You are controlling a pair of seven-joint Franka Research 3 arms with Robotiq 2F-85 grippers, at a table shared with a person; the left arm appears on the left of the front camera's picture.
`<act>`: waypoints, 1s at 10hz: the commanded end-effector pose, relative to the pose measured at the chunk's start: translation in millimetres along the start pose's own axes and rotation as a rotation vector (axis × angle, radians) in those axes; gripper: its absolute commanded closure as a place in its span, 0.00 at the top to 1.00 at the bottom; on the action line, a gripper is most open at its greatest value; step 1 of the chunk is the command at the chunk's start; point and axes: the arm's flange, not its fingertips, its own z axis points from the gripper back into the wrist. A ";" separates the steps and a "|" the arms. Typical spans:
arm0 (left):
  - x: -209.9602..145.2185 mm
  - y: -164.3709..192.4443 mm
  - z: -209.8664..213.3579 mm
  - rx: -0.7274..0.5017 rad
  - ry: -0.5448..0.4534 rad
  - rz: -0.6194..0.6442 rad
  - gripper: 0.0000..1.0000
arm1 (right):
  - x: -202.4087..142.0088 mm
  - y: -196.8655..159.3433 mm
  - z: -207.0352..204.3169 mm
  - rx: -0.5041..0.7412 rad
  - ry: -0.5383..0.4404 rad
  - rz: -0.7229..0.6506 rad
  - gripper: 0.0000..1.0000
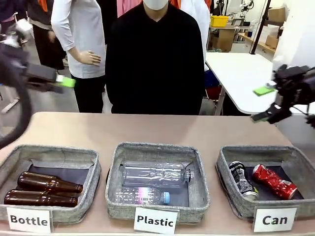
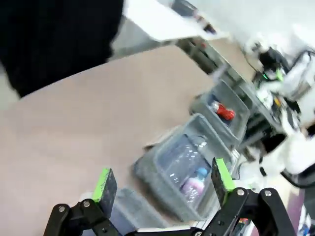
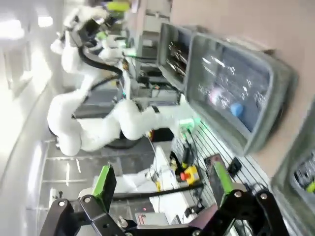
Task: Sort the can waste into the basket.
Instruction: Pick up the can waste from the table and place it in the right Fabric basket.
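Both cans, red can point(image 1: 274, 181) and black can point(image 1: 242, 180), lie in Can basket point(image 1: 231, 196). Left end effector point(image 2: 162, 184) and right end effector point(image 3: 160, 183) wide open, empty, raised. Sorting looks finished; next likely retract.

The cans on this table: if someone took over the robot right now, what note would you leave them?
Left gripper: open, holding nothing, raised above the table at the left side.
Right gripper: open, holding nothing, raised at the right side.
Cans: the red can and the black can both lie inside the basket labelled "Can", side by side.
Other baskets: two brown bottles in the "Bottle" basket, two clear plastic bottles in the "Plastic" basket.
Done: both cans look sorted.
Left: no can lies loose on the table, so probably nothing more than parking the arms.
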 end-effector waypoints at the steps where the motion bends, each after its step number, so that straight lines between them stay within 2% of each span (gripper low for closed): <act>1: -12.5 37.7 27.6 0.020 -0.053 0.212 1.00 | 25.4 -9.3 -20.2 0.006 -0.156 -0.081 1.00; 2: -26.2 62.4 47.0 -0.078 -0.054 0.297 1.00 | 36.5 -13.0 -24.8 0.008 -0.237 -0.104 1.00; 3: -45.2 87.8 61.8 -0.236 -0.058 0.375 1.00 | 49.6 -20.1 -22.1 -0.080 -0.416 -0.122 1.00; 4: -60.5 113.9 64.8 -0.330 -0.061 0.421 1.00 | 59.4 -25.0 -15.8 -0.105 -0.533 -0.159 1.00; 5: -46.3 77.3 57.1 -0.080 -0.054 0.298 1.00 | 40.9 -24.6 -14.3 -0.024 -0.255 -0.082 1.00; 10: -46.3 77.3 57.1 -0.080 -0.054 0.298 1.00 | 40.9 -24.6 -14.3 -0.024 -0.255 -0.082 1.00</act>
